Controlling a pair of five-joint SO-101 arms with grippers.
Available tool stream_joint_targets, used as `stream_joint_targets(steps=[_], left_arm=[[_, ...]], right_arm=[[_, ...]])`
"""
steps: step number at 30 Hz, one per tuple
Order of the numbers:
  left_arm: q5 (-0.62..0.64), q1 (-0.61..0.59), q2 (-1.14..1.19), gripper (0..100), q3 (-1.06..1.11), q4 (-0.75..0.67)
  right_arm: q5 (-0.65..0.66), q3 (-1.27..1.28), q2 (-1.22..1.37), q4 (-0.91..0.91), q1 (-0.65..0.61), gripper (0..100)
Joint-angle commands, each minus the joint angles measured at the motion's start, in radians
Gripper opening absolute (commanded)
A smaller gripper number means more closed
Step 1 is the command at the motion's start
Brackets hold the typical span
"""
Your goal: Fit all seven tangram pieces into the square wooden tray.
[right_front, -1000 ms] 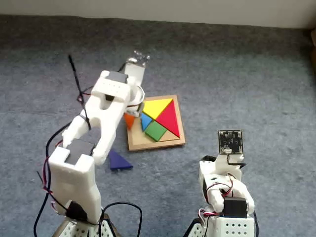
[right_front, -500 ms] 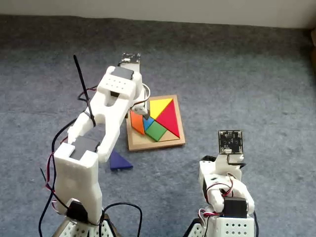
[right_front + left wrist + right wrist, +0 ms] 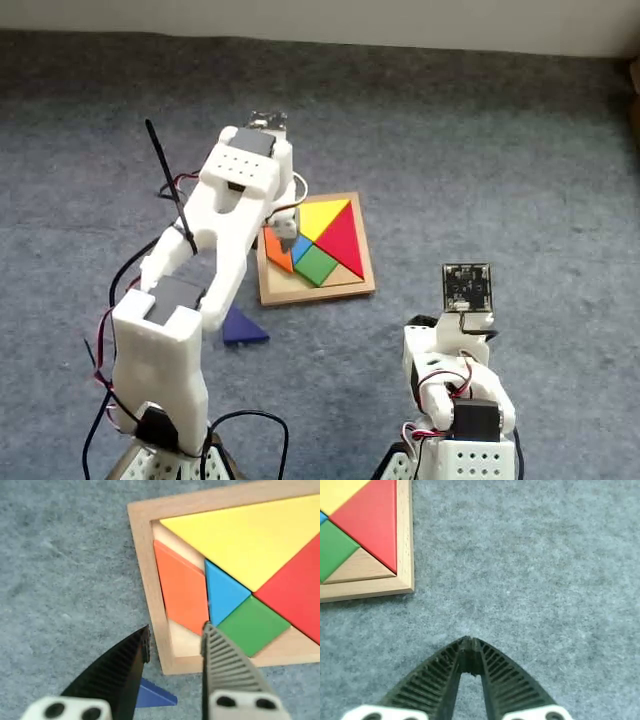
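Observation:
The square wooden tray point(image 3: 356, 284) lies mid-table with yellow point(image 3: 318, 218), red point(image 3: 343, 240), green point(image 3: 316, 266) and small blue point(image 3: 298, 248) pieces in it. An orange parallelogram point(image 3: 182, 592) lies flat in the tray by its left rim point(image 3: 145, 570), beside the blue triangle point(image 3: 225, 592). My left gripper point(image 3: 176, 630) hangs open just above the tray's left edge, holding nothing. A dark blue triangle point(image 3: 241, 327) lies on the carpet in front of the tray. My right gripper point(image 3: 470, 642) is shut over bare carpet, well short of the tray's corner point(image 3: 405, 545).
Grey carpet covers the table. The right arm point(image 3: 455, 380) sits folded at the front right, apart from the tray. Bare wood shows in the tray next to the red piece point(image 3: 360, 567) and around the orange piece. A pale wall runs along the far edge.
The orange piece went from the tray's left edge into the tray. My left arm shifted right over the tray, and its gripper now stands open above the piece. The right arm stayed still.

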Motion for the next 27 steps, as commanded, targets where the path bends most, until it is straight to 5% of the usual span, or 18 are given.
stream_joint_targets(steps=[1, 19, 24, 27], left_arm=[[-0.011, 0.013, -0.008, 7, -0.035, -0.017], [-0.043, -0.025, -0.007, 7, 0.159, -0.399], [-0.044, -0.022, -0.035, 7, 0.134, -0.394], [-0.074, -0.025, -0.114, 7, 0.068, -0.233]], right_arm=[[0.011, 0.116, -0.005, -0.019, 0.012, 1.7], [0.011, 0.116, -0.005, -0.019, 0.012, 1.7], [0.011, 0.116, -0.005, -0.019, 0.012, 1.7], [0.011, 0.116, -0.005, -0.019, 0.012, 1.7]])
